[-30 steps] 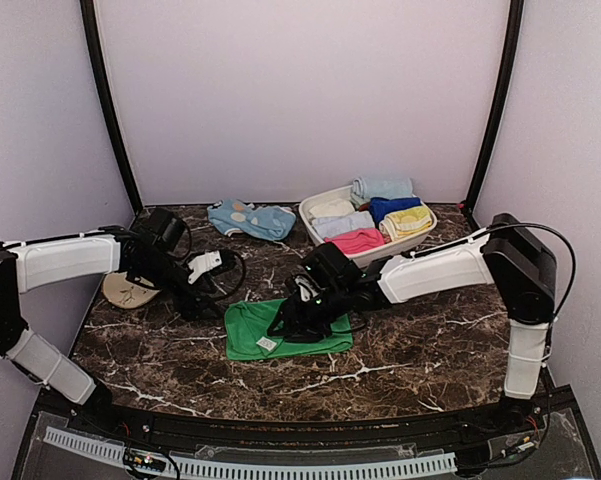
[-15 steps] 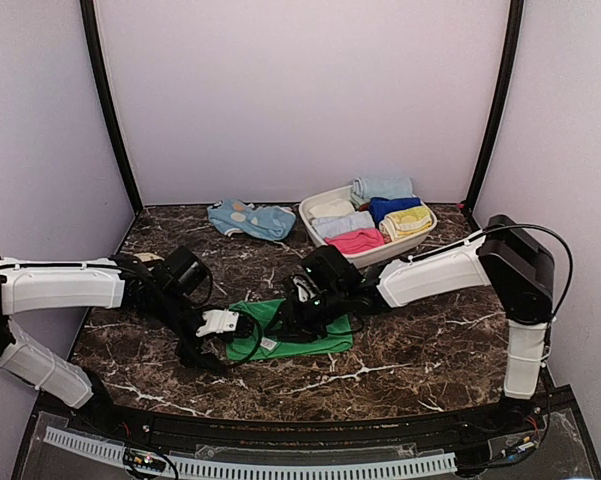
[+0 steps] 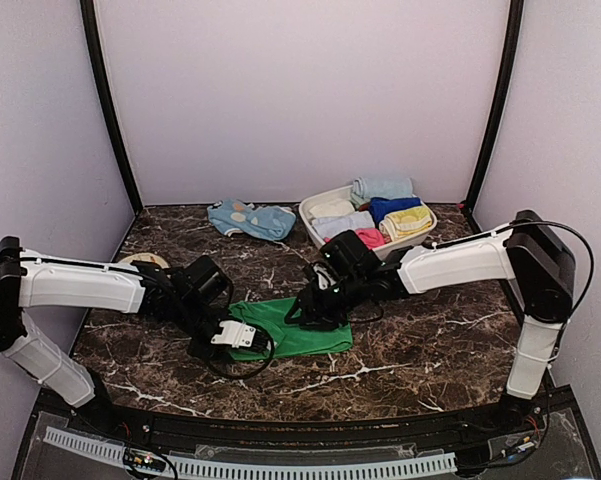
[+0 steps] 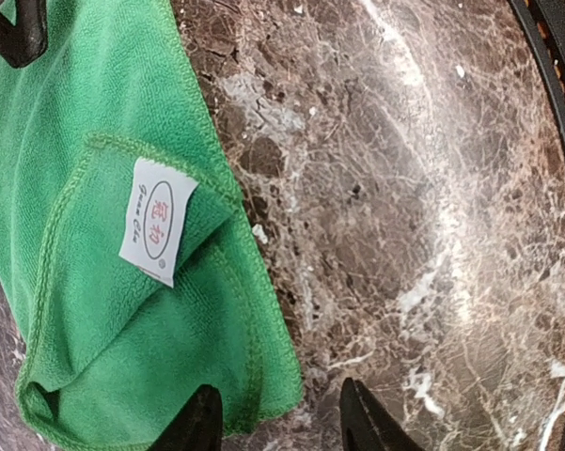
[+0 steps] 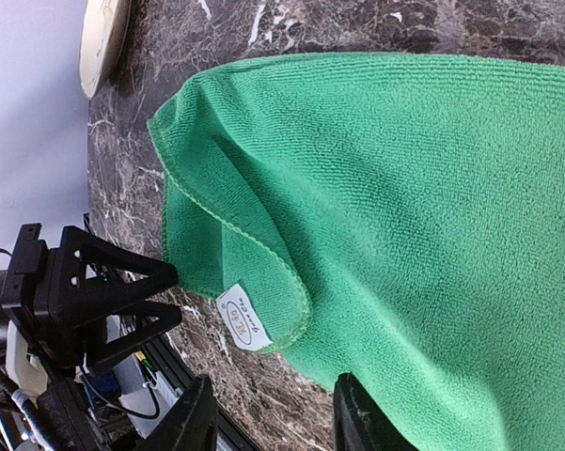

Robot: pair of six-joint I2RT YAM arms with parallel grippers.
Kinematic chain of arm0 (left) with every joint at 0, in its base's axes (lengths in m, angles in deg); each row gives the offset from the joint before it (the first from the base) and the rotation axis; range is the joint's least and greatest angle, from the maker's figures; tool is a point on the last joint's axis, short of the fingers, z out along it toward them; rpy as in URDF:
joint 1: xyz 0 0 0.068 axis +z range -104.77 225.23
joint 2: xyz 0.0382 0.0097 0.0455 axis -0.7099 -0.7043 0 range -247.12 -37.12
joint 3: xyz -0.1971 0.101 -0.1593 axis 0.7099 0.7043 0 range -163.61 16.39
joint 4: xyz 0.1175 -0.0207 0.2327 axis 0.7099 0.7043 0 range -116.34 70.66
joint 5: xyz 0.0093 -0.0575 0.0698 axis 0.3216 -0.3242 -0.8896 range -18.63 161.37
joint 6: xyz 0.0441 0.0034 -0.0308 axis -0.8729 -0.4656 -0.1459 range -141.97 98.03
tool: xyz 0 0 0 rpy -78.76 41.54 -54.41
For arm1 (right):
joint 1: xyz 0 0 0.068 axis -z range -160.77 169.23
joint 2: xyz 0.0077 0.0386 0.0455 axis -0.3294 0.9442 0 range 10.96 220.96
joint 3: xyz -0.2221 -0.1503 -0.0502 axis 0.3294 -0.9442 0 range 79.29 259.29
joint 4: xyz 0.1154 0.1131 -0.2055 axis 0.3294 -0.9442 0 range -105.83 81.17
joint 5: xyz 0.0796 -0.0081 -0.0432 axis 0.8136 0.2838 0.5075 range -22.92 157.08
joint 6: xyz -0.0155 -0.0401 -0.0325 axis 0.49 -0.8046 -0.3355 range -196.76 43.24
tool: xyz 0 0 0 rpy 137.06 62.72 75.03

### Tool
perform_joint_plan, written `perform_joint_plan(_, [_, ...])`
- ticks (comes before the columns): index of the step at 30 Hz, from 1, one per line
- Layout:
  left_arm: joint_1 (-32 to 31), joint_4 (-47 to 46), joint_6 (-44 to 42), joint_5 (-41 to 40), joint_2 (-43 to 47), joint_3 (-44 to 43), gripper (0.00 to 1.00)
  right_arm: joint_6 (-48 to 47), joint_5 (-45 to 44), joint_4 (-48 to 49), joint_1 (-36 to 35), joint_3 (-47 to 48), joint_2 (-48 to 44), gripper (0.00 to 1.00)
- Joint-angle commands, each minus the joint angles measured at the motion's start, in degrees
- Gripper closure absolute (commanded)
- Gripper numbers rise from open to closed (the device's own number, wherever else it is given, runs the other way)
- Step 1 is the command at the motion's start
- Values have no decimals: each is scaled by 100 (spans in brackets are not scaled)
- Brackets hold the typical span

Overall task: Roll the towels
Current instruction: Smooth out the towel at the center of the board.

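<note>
A bright green towel (image 3: 298, 332) lies flat on the marble table (image 3: 410, 340), its near left corner folded over so a white label (image 4: 156, 220) shows. My left gripper (image 3: 236, 336) is low at that corner. It is open, with one finger over the cloth, the other over bare marble, and the towel's edge (image 4: 254, 395) between them. My right gripper (image 3: 313, 306) hovers over the middle of the towel, open and holding nothing. In the right wrist view the towel (image 5: 423, 207) fills the frame, with the left gripper (image 5: 94, 293) at its corner.
A white basket (image 3: 316, 200) at the back right holds several rolled cloths. A light blue cloth (image 3: 250, 218) lies beside it at the back. A tan oval disc (image 3: 142, 262) sits at the left, behind my left arm. The table's front rail (image 4: 555, 113) runs close to the towel.
My left arm has come down to the towel's near left corner, its jaws narrowing. My right gripper has drawn back toward the towel's far edge.
</note>
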Motion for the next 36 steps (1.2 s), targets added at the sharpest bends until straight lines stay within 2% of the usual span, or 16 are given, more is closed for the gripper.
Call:
perform_joint_plan(1, [-40, -141, -251, -373, -83, -70, 59, -151, 67, 1, 3, 25, 89, 57])
perform_joint_plan(2, [-40, -122, -268, -387, -117, -74, 64, -155, 84, 20, 2, 26, 113, 56])
perform_joint_plan(3, [-40, -107, -264, -402, -158, -80, 74, -151, 104, 43, 2, 26, 141, 56])
perform_joint_plan(4, [-40, -95, -260, -428, -202, -91, 91, -137, 135, 92, 4, 7, 163, 56])
perform_joint_plan(5, [-40, -81, -244, -456, -244, -105, 99, -103, 163, 171, 2, -9, 176, 56])
perform_joint_plan(9, [-40, 55, -157, -493, -295, -191, 100, -50, 264, 353, -15, -16, 284, 56])
perform_joint_plan(21, [148, 238, -153, -557, 331, -94, 100, -227, 284, 253, 17, 2, 446, 54])
perform_joint_plan(26, [224, 460, -115, -338, 477, -1, 100, -259, 282, 217, 37, -17, 439, 54])
perform_joint_plan(27, [224, 500, -92, -248, 506, 45, 98, -260, 278, 223, 37, -10, 438, 54])
perform_joint_plan(28, [224, 548, -61, -158, 524, 71, 91, -248, 274, 237, 37, 4, 438, 54])
perform_joint_plan(32, [224, 624, 217, 130, 603, 201, 54, -223, 281, 257, -15, 156, 478, 53])
perform_joint_plan(34, [262, 487, 382, 78, 748, 226, 44, -223, 289, 196, -71, 294, 548, 53])
perform_joint_plan(36, [494, 448, 597, 371, 879, 111, 36, -233, 297, 128, -122, 431, 671, 53])
